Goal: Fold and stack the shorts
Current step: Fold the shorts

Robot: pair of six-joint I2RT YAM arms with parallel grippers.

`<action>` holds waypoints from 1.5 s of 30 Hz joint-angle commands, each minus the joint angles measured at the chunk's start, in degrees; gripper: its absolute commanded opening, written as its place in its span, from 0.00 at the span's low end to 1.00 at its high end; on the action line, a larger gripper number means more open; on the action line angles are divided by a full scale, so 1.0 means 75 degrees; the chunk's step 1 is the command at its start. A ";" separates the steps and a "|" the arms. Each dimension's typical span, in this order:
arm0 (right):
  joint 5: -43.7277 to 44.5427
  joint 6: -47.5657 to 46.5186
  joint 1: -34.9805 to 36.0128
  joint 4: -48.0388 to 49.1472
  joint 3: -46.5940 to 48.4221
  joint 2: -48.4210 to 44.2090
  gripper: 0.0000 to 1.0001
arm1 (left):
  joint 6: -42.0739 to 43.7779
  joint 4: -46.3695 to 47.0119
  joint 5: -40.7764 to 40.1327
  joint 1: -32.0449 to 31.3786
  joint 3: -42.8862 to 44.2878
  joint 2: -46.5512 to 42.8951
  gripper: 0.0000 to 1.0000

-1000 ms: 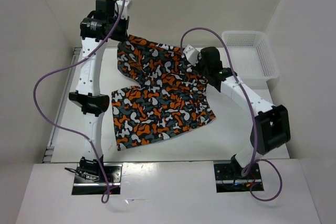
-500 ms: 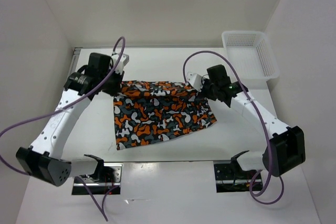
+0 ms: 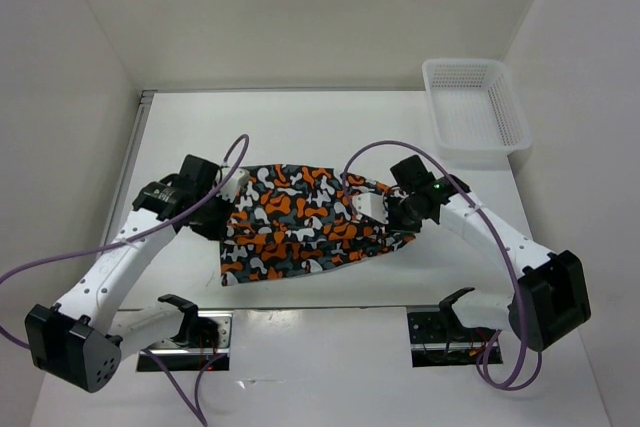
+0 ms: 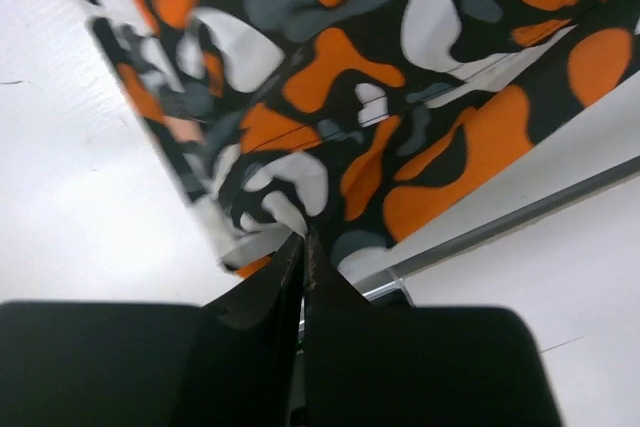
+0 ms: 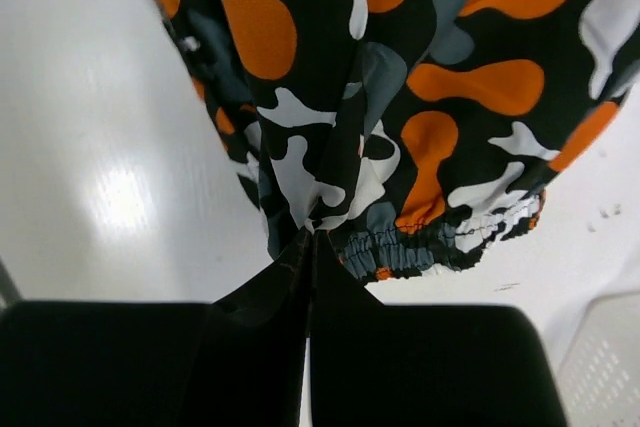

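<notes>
On the table (image 3: 300,127), the shorts (image 3: 300,222) lie folded — left tool (image 4: 303,247) pinching one edge; right tool (image 5: 308,239) pinching another.

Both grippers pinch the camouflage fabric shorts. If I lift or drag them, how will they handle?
Probably floppy: the orange, black, grey and white camouflage fabric shorts drape in folds from the right gripper. Likely light, since thin pinches by it and the left gripper hold them. Dragging may bunch the stacked layers lying loose on the white table.
</notes>
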 commanded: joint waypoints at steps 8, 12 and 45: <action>0.0318 -0.0907 0.0174 -0.1037 -0.0337 -0.0133 0.00 | 0.0039 -0.0518 -0.0306 -0.0394 -0.0369 -0.0070 0.08; 0.0318 -0.1130 0.0315 -0.1119 -0.0407 -0.0052 0.03 | 0.0039 -0.0670 -0.0306 -0.0395 -0.0370 -0.0070 0.08; 0.2272 0.5865 0.0163 0.4950 0.1092 0.3616 0.08 | 0.0039 0.2540 -0.1536 -0.1965 -0.2384 0.2354 0.39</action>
